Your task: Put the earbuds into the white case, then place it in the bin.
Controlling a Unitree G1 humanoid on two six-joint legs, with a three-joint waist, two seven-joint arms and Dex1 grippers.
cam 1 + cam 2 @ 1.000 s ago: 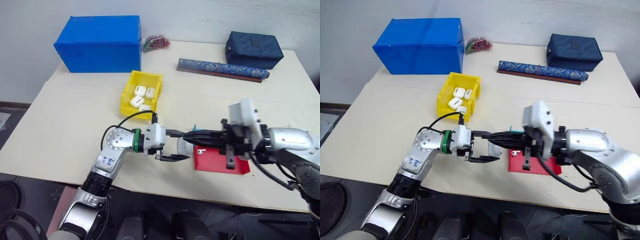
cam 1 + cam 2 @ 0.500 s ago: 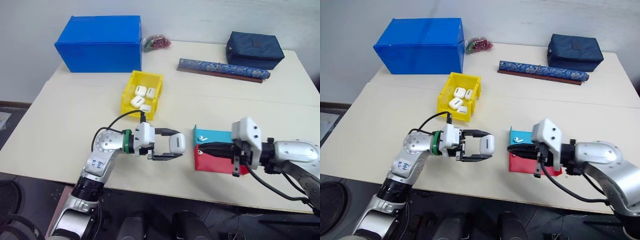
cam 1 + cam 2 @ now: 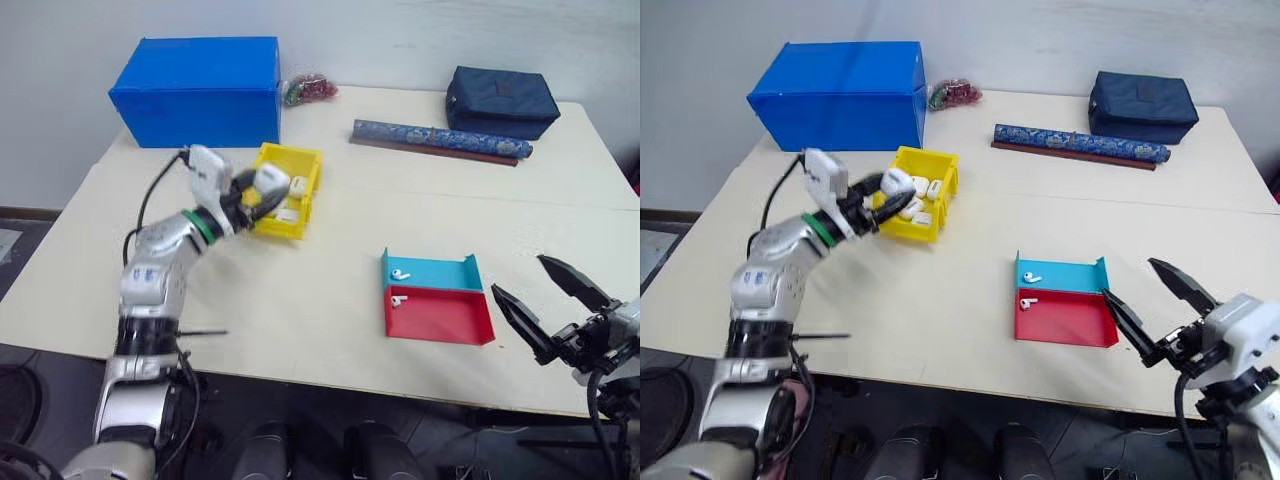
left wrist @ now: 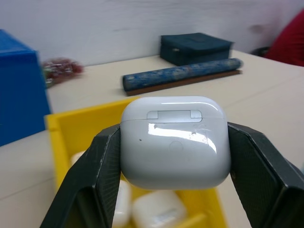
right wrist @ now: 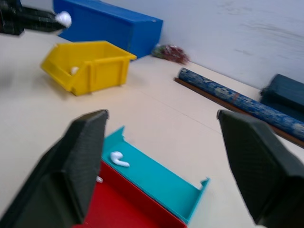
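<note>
Your white case (image 4: 175, 141) sits lid-shut between the jaws of the left gripper (image 3: 262, 192), which are clamped on its two sides. You hold it in the air at the near-left corner of the bin (image 3: 305, 215), just over its rim. The yellow bin stands on the tabletop (image 3: 330, 300) in front of the big blue box (image 3: 200, 88) and already has several other white cases (image 4: 159, 211) lying in it.

You can see one earbud (image 3: 400, 275) lying in the teal tray (image 3: 440, 272) and a second earbud (image 3: 398, 300) in the red tray (image 3: 445, 318). Both lie near the trays' left ends. The two shallow trays touch each other side by side, well apart from the bin, toward the right of the tabletop.

Your right gripper (image 3: 545, 300) hangs just beside the red tray's right end, near the tabletop's front edge. Its jaws are spread wide and hold nothing.

Along the far side of the tabletop you have a long blue patterned roll (image 3: 440, 138), a dark blue pouch (image 3: 500, 100) behind it, and a small bag of red things (image 3: 310, 88) beside the blue box.
</note>
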